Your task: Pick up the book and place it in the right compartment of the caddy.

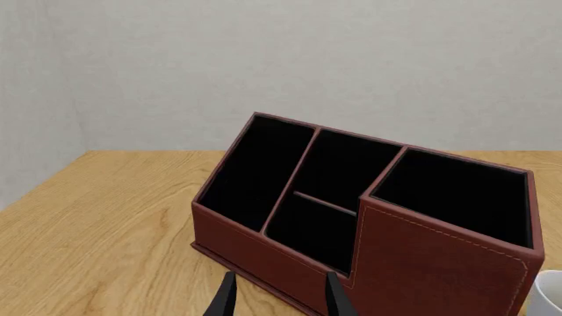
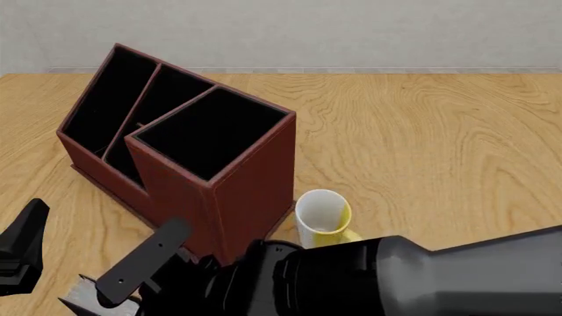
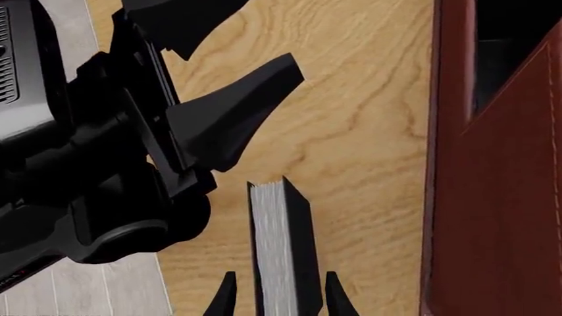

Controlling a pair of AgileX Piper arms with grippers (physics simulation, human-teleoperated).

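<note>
The black book [image 3: 279, 250] stands on edge on the table, its greyish-white page edges facing the right wrist camera. My right gripper [image 3: 281, 299] is open, one finger on each side of the book with small gaps. In the front view only a grey corner of the book [image 2: 85, 291] shows, by the right gripper [image 2: 118, 288]. The reddish-brown caddy [image 2: 246, 191] stands just behind, its wide right compartment [image 2: 210, 131] holding nothing. My left gripper [image 1: 281, 299] is open and empty, facing the caddy [image 1: 422, 263] from the near left [image 2: 22, 253].
A white-and-yellow mug [image 2: 322, 217] stands just right of the caddy's near corner. My right arm [image 2: 395, 276] crosses the table's near edge from the right. The right gripper's fingers [image 3: 228, 112] hang close beside the book. A grey wall is behind the table.
</note>
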